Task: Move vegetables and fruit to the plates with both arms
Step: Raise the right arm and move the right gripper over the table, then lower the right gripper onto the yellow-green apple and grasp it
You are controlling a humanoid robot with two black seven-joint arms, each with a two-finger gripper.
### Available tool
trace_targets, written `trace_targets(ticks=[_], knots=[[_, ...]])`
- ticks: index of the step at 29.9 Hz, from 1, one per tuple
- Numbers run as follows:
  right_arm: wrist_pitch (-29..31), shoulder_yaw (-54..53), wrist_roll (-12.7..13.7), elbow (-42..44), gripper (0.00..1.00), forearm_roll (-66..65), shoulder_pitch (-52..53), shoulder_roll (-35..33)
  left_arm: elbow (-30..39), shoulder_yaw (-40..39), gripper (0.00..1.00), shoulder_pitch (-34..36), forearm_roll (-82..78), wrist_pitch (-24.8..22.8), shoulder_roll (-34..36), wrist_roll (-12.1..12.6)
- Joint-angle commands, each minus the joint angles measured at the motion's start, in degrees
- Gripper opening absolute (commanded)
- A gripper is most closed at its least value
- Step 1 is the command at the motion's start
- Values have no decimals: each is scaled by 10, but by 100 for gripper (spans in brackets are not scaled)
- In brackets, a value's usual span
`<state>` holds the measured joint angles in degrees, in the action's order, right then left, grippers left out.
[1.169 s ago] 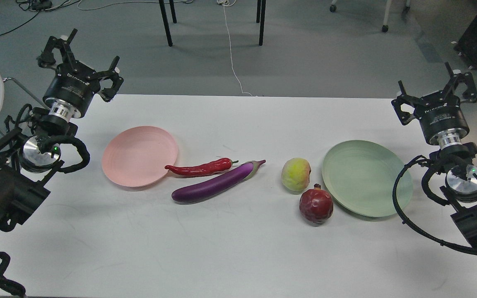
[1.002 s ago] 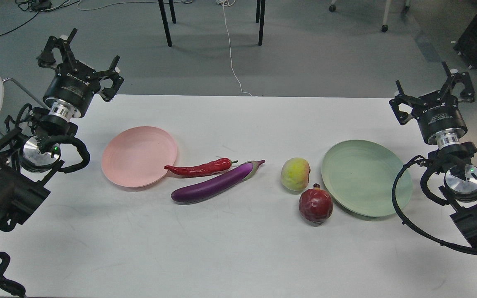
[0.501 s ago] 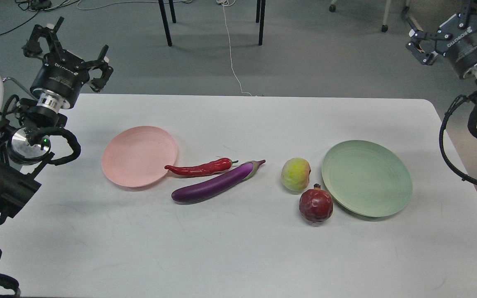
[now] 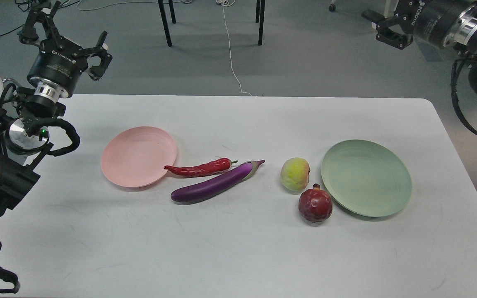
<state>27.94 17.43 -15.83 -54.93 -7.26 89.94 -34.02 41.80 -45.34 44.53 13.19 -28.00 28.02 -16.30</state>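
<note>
Head view shows the white tabletop [image 4: 238, 256] with nothing yet plated: the long glossy purple eggplant [image 4: 215, 183] and curved shiny red chili pepper [image 4: 199, 168] lie just beside the round pale pink plastic plate [image 4: 138, 156], the yellow-green peach-like fruit [image 4: 295, 174] and dark red pomegranate [image 4: 315, 205] next to the mint green plate [image 4: 366, 178]. Left hand [image 4: 65, 35] hangs spread wide and empty; right hand [image 4: 387, 25], partly cropped, also looks spread and empty. Eggplant likely slick, best pinched mid-body; pomegranate may roll
</note>
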Motion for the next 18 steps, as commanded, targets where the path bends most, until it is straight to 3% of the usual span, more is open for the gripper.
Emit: trace_targets(ticks=[1,9,10,18], knots=[[1,166,1,-76,99,-104,135,76,0,0,98,-1,0,0,21,0],[1,166,1,-76,99,-104,135,76,0,0,98,-1,0,0,21,0],[1,199,0,-88,99,-130,153,117,0,3,98,3,-3,0,44,1],[1,257,2,-87,99,-199,156,212,-1,4,98,12,-28,0,45,3]])
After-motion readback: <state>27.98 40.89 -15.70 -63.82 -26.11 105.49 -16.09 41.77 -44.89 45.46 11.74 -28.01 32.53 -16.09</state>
